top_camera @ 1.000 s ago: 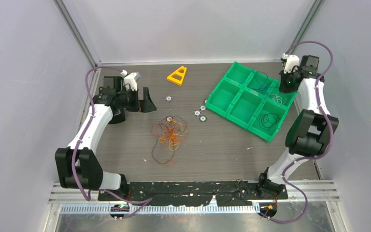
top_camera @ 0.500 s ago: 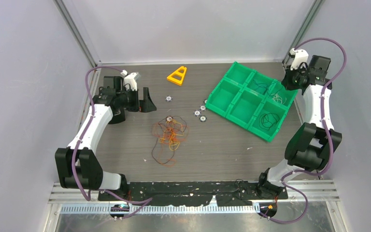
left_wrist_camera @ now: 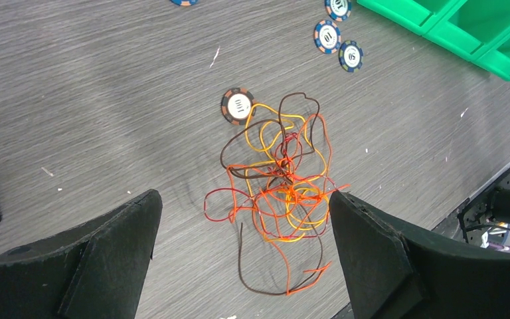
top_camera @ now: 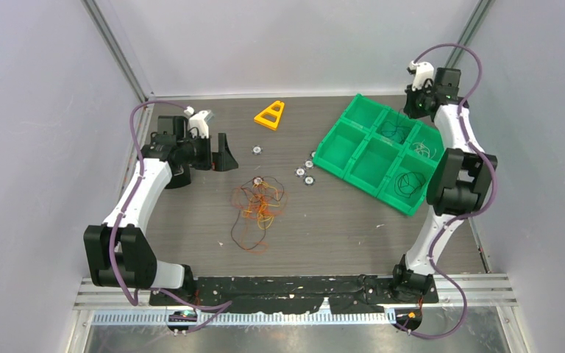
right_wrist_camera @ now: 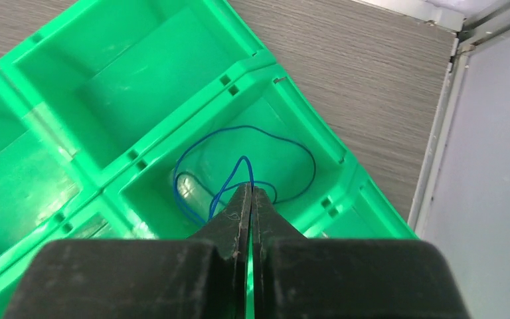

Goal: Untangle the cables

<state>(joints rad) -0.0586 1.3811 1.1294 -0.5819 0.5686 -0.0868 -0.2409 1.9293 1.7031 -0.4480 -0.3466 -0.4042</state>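
**Right arm relocated to the top right of the frame; tangle untouched.**
The right gripper (right_wrist_camera: 250, 189), jaws together, now hangs over the green bin (top_camera: 338, 158) above a blue wire (right_wrist_camera: 285, 143); whether it pinches the wire cannot be told. The left gripper (top_camera: 226, 153) is unmoved, jaws wide apart. The cables (top_camera: 257, 209) lie knotted at frame centre with a chip (left_wrist_camera: 238, 105) just beside them. There is working room lower left, while the bin and wall crowd the right.
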